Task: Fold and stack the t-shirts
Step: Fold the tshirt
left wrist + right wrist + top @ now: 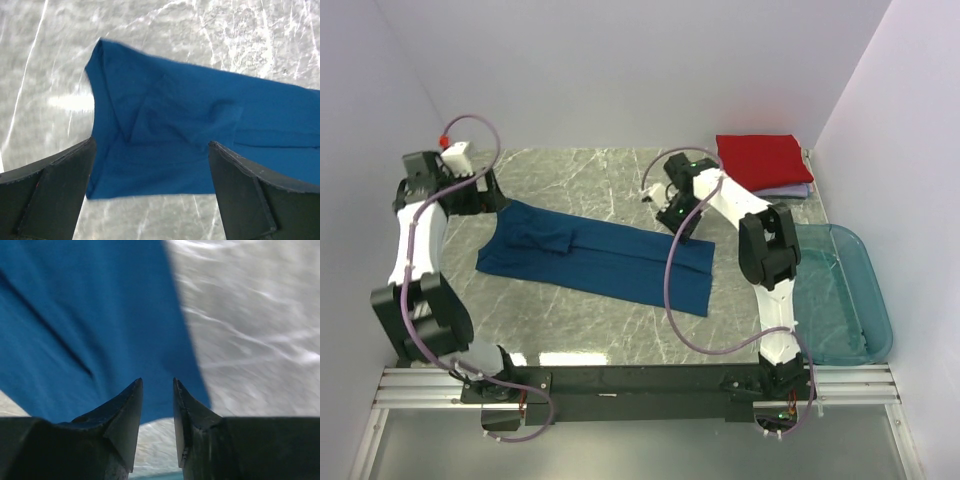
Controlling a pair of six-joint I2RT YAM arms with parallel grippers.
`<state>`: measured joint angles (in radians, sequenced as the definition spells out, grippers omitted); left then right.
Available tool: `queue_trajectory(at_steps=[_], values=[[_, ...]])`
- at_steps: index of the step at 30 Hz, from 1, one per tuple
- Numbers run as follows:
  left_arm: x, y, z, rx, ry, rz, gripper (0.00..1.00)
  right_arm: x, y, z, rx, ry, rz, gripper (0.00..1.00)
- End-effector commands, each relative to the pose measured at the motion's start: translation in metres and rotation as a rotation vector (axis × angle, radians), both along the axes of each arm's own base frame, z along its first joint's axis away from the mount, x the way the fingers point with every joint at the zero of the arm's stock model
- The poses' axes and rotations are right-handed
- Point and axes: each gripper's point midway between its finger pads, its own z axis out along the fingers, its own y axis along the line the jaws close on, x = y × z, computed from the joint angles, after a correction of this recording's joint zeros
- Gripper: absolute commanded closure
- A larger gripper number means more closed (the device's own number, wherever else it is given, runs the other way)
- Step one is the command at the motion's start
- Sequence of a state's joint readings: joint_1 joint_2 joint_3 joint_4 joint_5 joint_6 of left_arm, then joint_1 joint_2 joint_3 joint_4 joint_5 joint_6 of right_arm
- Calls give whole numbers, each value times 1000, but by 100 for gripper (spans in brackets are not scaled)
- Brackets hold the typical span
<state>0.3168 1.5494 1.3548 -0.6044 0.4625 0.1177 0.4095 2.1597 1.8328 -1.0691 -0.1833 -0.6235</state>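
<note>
- Bench (600,170), grey marble, carries everything.
- Dark blue t-shirt (610,258) lies mid-bench, a long strip; likely soft, limp, light, so pinch corners.
- Red t-shirt (763,158) sits folded, far right.
- Left fingers (60,175) spread wide over blue cloth.
- Right fingers (125,410) narrowly apart, empty.

Middle of the table (600,170), there's the unstacked t-shirt (590,255), lying flat and running on a slant from far left to near right. The left gripper (151,145) hangs over its left end, and the right gripper (157,382) is over its right end, by the edge. In the far right corner, one folded t-shirt (763,158) sits on top of another t-shirt (798,190). In front of that stack, along the right edge, is the tub (875,300), apart from the unstacked t-shirt.
</note>
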Motion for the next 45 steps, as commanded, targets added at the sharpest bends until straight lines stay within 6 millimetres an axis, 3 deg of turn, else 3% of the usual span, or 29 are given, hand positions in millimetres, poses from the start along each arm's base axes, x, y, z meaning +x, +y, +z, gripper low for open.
queue_trajectory(at_steps=[1,5,7,10,14,18,21,23,24,25,28,30,31,33,34,35,36,37,38,39,40,41,42,43,45], values=[[-9,1,33,-65,-147,44,1,-11,-1,-9,-46,15,56,63],[-28,-6,19,-78,-98,47,1,-20,-12,-29,-114,48,73,66],[-38,-5,-3,-71,-33,88,1,-24,-18,-34,-146,46,85,68],[-53,-7,-31,-30,54,130,1,-43,-29,-43,-180,80,100,70],[-65,-22,-69,24,179,178,1,-88,-41,-52,-211,165,130,71],[-61,-43,-94,-6,263,152,1,-130,-34,-43,-190,205,186,71],[-52,-61,-128,20,358,127,2,-159,-26,-37,-156,249,208,71],[-43,-64,-138,33,392,123,12,-168,-22,-32,-135,265,208,70],[-40,-63,-145,50,415,138,21,-173,-20,-27,-115,278,194,70],[-43,-67,-163,64,478,130,24,-175,-20,-26,-112,281,188,70],[-30,-69,-171,104,500,138,35,-173,-19,-16,-95,260,156,68],[-18,-65,-178,138,507,144,39,-161,-20,-6,-67,224,100,64],[-14,-72,-188,168,526,123,42,-156,-20,-2,-56,212,79,62],[13,-72,-183,190,484,113,45,-143,-20,10,-23,187,32,59],[18,-73,-202,197,522,102,45,-138,-25,14,-10,181,4,58],[49,-75,-188,195,463,102,46,-133,-24,19,7,170,-8,57],[59,-74,-189,206,470,87,46,-130,-26,23,15,158,-8,57],[70,-76,-212,214,500,73,47,-128,-27,25,22,153,-11,57],[115,-78,-187,209,389,77,46,-128,-27,28,31,144,-7,57],[133,-79,-184,219,361,63,43,-126,-25,28,40,133,5,57],[175,-81,-168,218,266,61,41,-126,-23,29,49,131,13,57],[192,-85,-159,205,228,50,37,-127,-18,29,70,142,19,57],[207,-90,-147,187,185,32,26,-127,-14,28,78,149,32,57],[226,-97,-123,165,113,17,19,-126,-9,29,90,148,40,57],[234,-103,-100,128,47,14,3,-126,7,25,114,153,68,58]])
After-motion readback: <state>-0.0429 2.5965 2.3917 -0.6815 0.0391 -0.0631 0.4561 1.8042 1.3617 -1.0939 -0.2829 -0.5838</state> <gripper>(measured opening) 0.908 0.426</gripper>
